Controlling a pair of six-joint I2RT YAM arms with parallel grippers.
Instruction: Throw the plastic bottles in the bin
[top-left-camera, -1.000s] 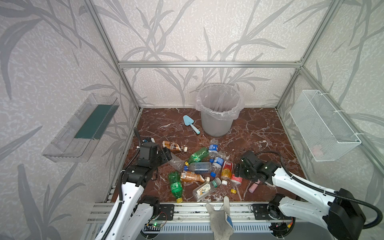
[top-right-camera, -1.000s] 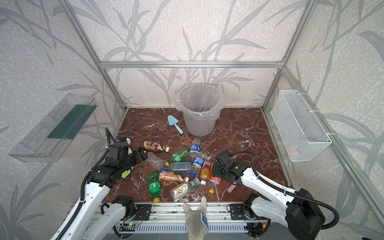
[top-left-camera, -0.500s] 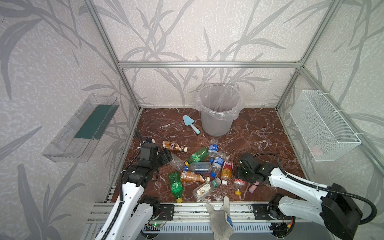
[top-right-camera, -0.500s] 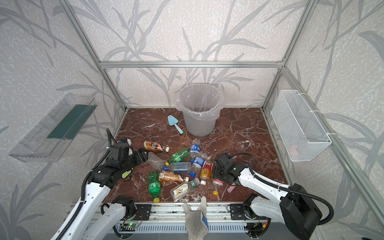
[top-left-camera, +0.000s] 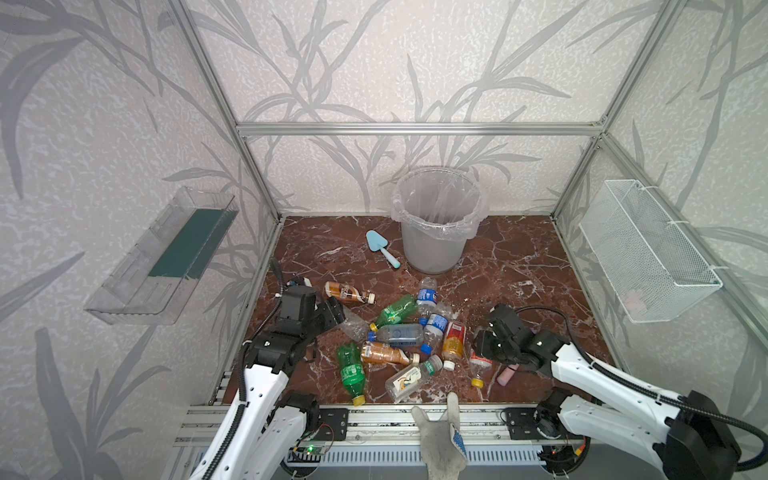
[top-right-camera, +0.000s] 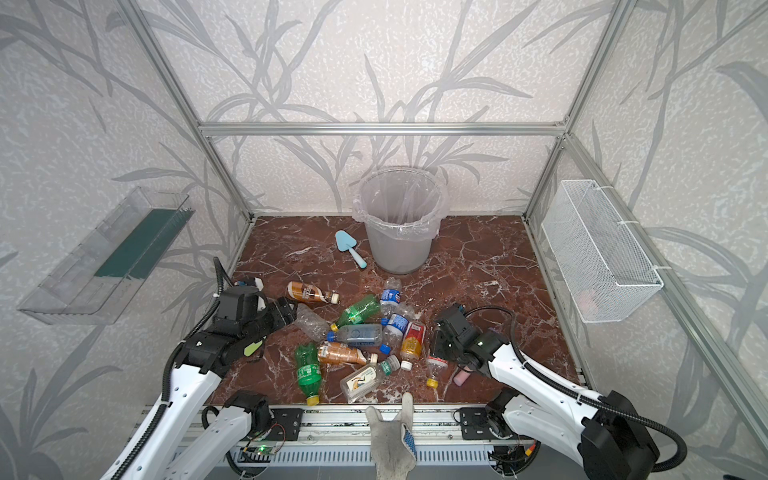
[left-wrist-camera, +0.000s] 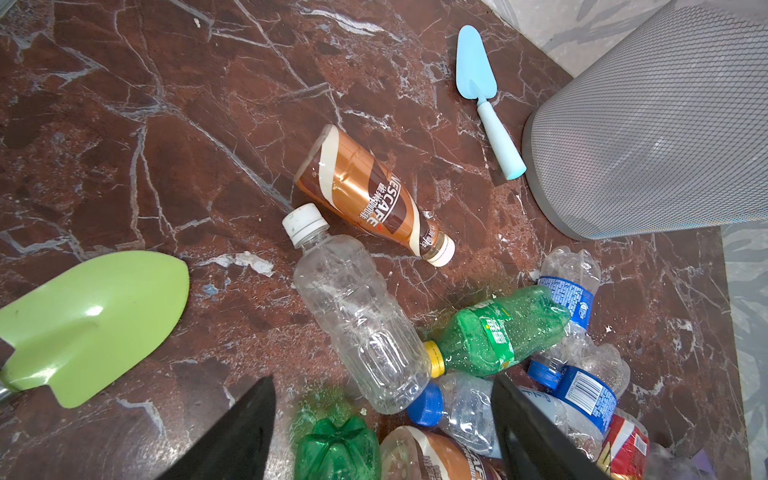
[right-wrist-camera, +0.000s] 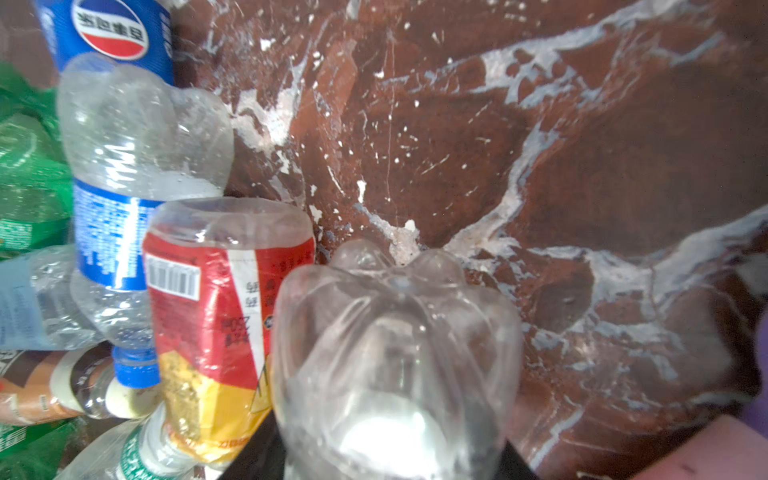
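Several plastic bottles (top-left-camera: 397, 334) lie in a heap near the front of the marble floor, seen in both top views. The bin (top-left-camera: 436, 224) stands behind them at the back wall, also in the left wrist view as the bin (left-wrist-camera: 648, 124). My right gripper (right-wrist-camera: 390, 449) is shut on a clear bottle (right-wrist-camera: 395, 353), base towards the camera. In a top view this bottle (top-right-camera: 434, 365) has a red label and an orange cap. My left gripper (left-wrist-camera: 384, 432) hangs open over a green bottle base (left-wrist-camera: 336, 451) and a brown bottle, beside a clear white-capped bottle (left-wrist-camera: 361, 320).
A light-blue trowel (top-left-camera: 382, 247) lies left of the bin. A green shovel (left-wrist-camera: 91, 320) rests by the left arm. A pink object (top-left-camera: 507, 374) lies under the right arm. A wire basket (top-left-camera: 644, 253) and a clear tray (top-left-camera: 162, 253) hang on the side walls.
My right gripper has closed on the clear red-labelled bottle. The left arm has hardly moved.
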